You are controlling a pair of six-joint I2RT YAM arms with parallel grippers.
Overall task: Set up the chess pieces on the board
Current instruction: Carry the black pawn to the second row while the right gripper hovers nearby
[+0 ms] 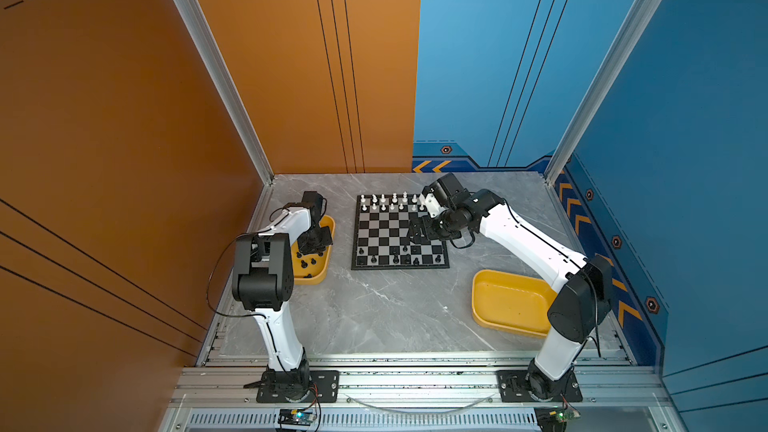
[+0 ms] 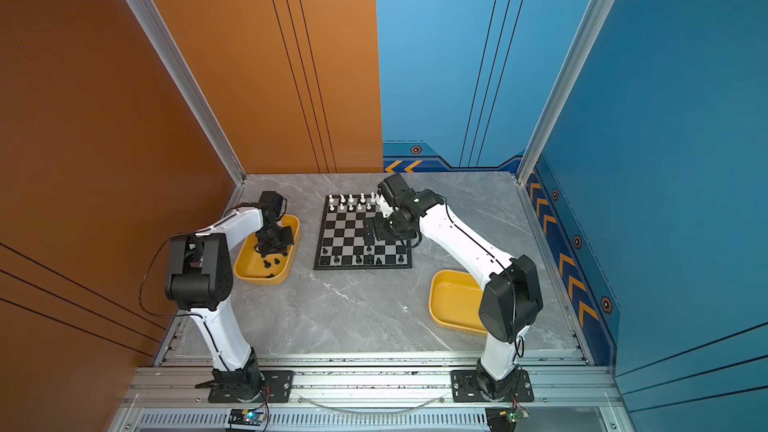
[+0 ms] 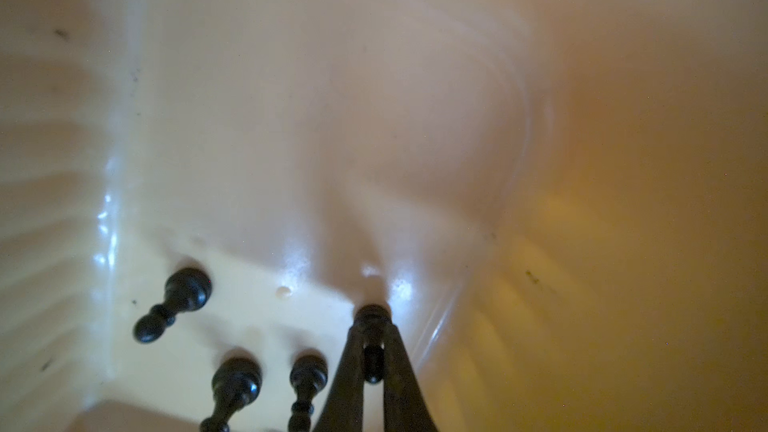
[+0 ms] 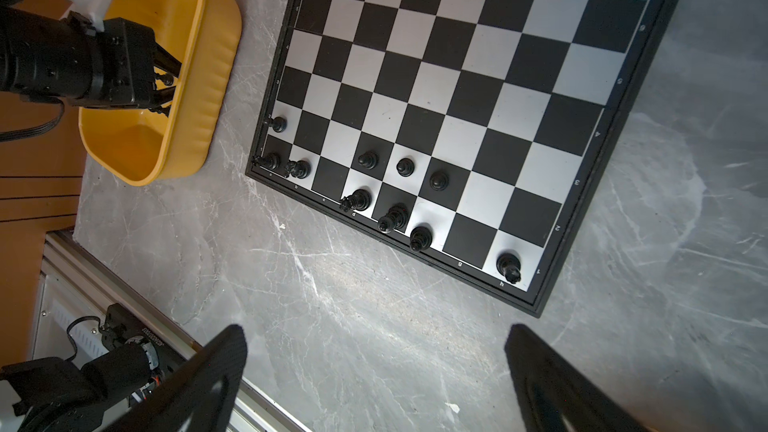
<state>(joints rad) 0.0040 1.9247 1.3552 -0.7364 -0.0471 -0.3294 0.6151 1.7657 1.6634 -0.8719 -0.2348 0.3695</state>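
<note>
Black plastic chessmen [image 1: 395, 258] part-fill the board [image 1: 382, 229] in a top view; at the left wrist, the left gripper [image 3: 372, 323] pinches one black piece [image 3: 372, 363], seemingly by its neck, likely light and slippery, inside the yellow tray [image 3: 249, 139]; at the right wrist, the right gripper [image 4: 376, 330] gapes empty, board beyond its fingers [image 4: 216, 371].

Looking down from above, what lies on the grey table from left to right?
In a top view: yellow plastic tray holding black chess pieces → black-and-silver checkered chessboard → second yellow plastic tray.
</note>
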